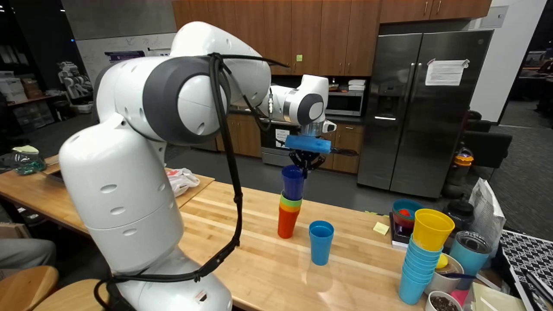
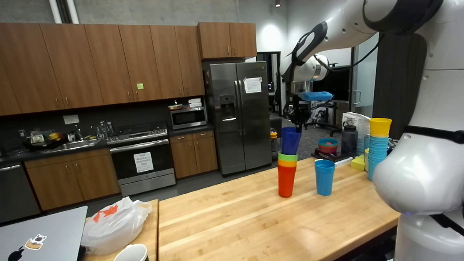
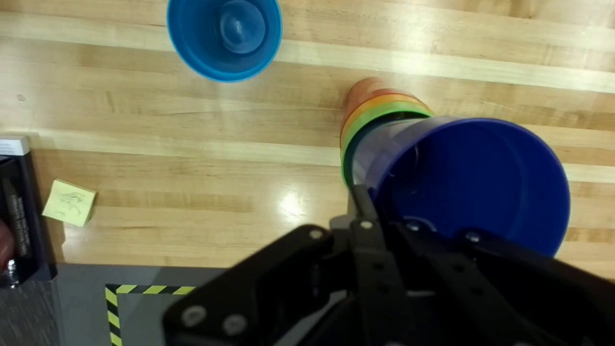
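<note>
The black two-fingered pincer (image 1: pixel 305 173) is closed to a narrow gap on the wall of a tapered dark blue plastic cup (image 1: pixel 292 183), gripping it at the rim and holding it mouth up, roughly upright. This cup is directly above a nested stack of red, orange and green plastic cups (image 1: pixel 288 222). Its base comes to the green mouth of the stack; how far it reaches inside, I cannot tell.

The stack stands upright on a light wooden surface (image 1: pixel 259 268). Near the stack, apart from it, a single light blue plastic cup (image 1: pixel 321 246) stands mouth up. On that same side, well apart from the stack, rises a tall column of nested light blue plastic cups (image 1: pixel 417 274), topped by a bright yellow plastic cup (image 1: pixel 432 229). Also on that side, a round teal bowl (image 2: pixel 328 140) sits in a red bowl (image 2: pixel 328 149) on a flat dark box (image 1: pixel 399 235), and a square pad of yellow paper notes (image 1: pixel 381 228) lies between the box and the stack.

On the opposite side of the stack, well apart from it, a white plastic bag with red print (image 2: pixel 112 224) rests on an adjoining wooden surface, beside a silver laptop (image 2: pixel 43 232). Across the room beyond the stack, a stainless steel refrigerator (image 1: pixel 421 112) shows in both exterior views.
</note>
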Available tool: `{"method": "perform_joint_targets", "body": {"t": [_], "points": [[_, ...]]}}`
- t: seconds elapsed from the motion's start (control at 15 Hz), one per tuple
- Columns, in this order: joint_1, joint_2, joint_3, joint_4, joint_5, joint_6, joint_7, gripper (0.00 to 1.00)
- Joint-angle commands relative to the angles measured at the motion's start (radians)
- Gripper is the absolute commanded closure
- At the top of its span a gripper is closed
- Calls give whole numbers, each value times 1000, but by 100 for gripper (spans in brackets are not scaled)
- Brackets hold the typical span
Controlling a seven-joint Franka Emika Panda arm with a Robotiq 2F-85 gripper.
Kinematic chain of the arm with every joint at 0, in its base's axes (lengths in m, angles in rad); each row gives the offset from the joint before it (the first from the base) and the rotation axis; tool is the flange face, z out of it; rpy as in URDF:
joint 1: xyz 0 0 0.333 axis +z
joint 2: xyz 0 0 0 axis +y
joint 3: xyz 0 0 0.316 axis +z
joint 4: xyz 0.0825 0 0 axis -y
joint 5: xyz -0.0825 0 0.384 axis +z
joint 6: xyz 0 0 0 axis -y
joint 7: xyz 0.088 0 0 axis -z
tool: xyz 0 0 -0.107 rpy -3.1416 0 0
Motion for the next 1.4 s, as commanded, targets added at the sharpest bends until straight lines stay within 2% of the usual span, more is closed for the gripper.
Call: {"method": "perform_joint_targets", "body": {"t": [0.0, 0.6, 1.33], "points": [[0, -43, -12, 12, -18, -24, -7, 99], [16, -98, -10, 44, -38, -27, -8, 99], [-12, -81, -68, 18, -11, -16, -33, 99]]}}
